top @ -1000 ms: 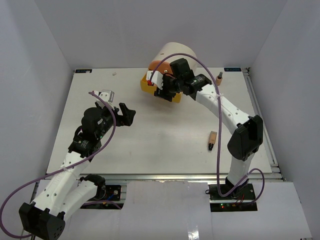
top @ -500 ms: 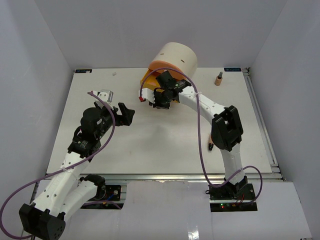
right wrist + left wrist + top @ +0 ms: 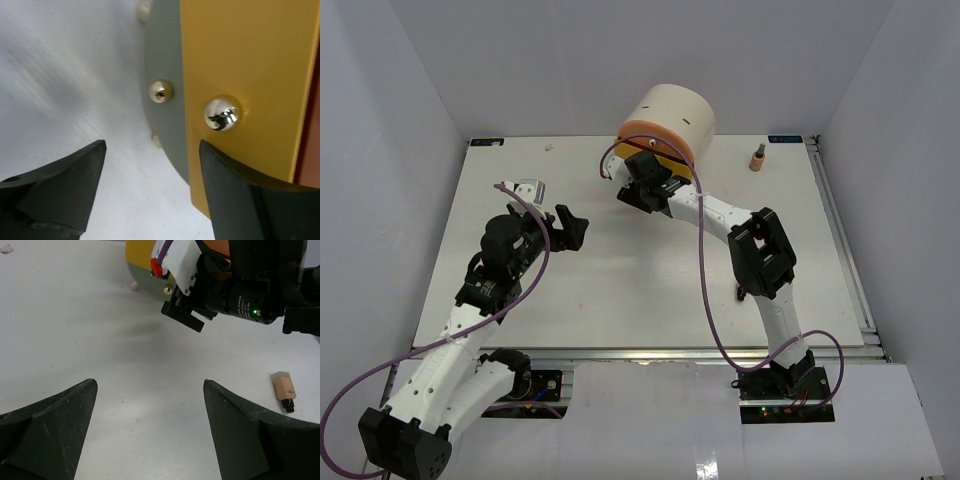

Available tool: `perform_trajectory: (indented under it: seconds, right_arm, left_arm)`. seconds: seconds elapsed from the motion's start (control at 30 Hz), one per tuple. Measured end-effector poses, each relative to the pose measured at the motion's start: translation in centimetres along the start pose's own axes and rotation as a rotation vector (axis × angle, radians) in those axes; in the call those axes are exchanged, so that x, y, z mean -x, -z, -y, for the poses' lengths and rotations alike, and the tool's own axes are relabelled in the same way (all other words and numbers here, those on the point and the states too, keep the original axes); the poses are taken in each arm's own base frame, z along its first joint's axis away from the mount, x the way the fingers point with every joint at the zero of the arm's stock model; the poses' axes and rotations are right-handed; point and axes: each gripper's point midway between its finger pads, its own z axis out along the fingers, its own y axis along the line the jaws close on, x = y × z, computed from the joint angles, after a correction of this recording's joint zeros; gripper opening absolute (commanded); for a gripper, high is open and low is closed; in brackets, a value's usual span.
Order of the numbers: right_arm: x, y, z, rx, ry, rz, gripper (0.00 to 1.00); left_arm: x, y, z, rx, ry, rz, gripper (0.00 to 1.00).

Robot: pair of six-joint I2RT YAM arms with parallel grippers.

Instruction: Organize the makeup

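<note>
Of the makeup, a tan black-capped bottle [image 3: 757, 158] stands upright at the back right of the table. Another tan bottle [image 3: 282, 388] lies on its side; in the top view my right arm mostly hides it. My right gripper [image 3: 635, 193] is open at the foot of the cream drum [image 3: 670, 115]. In the right wrist view its open fingers [image 3: 152, 145] sit just below the yellow drawer front [image 3: 240, 55] with its silver knob [image 3: 223, 113], holding nothing. My left gripper [image 3: 570, 228] hangs open and empty over the table's left half.
A grey drawer front [image 3: 165, 115] with a small knob lies under the yellow one. A small clear piece [image 3: 530, 188] lies near the left arm's cable. The right wrist's camera block [image 3: 235, 290] shows ahead of my left gripper [image 3: 150, 382].
The yellow drawer, out a second ago, has gone back into the drum. My right gripper came down at the drum's front and opened. The left arm barely moved.
</note>
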Motion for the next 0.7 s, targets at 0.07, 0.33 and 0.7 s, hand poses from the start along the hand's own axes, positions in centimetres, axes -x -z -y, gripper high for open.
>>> perform_trajectory:
  seconds: [0.07,0.33,0.7]
  right_arm:
    - [0.1,-0.1,0.8,-0.039,-0.015,0.003,0.89]
    - [0.3,-0.1,2.3,-0.099,-0.027,0.009,0.91]
    - [2.9,11.9,-5.0,0.585,0.047,0.352,0.70]
  left_arm:
    - [0.0,0.0,0.0,0.001,0.000,0.000,0.98]
    - [0.0,0.0,-0.2,0.006,0.001,0.001,0.98]
    - [-1.7,-0.8,1.6,-0.133,-0.008,-0.050,0.98]
